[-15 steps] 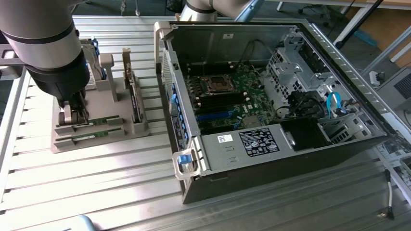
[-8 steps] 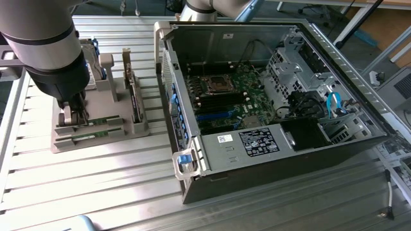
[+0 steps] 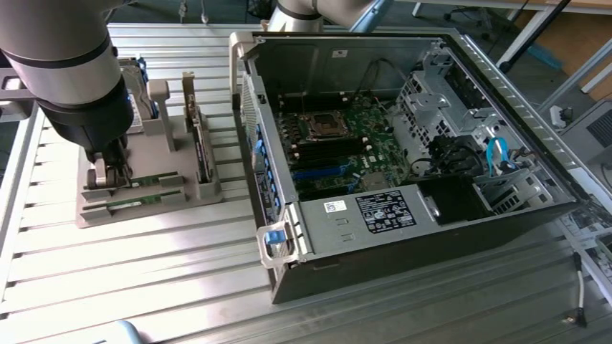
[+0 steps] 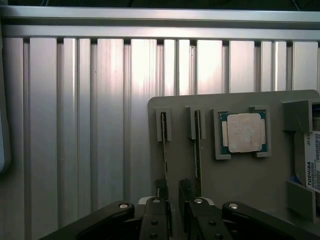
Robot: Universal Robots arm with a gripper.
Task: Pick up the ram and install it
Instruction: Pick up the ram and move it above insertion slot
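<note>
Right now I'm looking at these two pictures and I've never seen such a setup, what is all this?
It is a robot arm with a two-fingered hand. One picture comes from a camera off to the side, the other from a camera on the arm's wrist, looking past the hand. On the ribbed metal table sits a grey holder with two green ram sticks, a dark expansion card and a square processor chip. Beside it stands an open computer case. The hand hangs open, low over the sticks, holding nothing.
</note>
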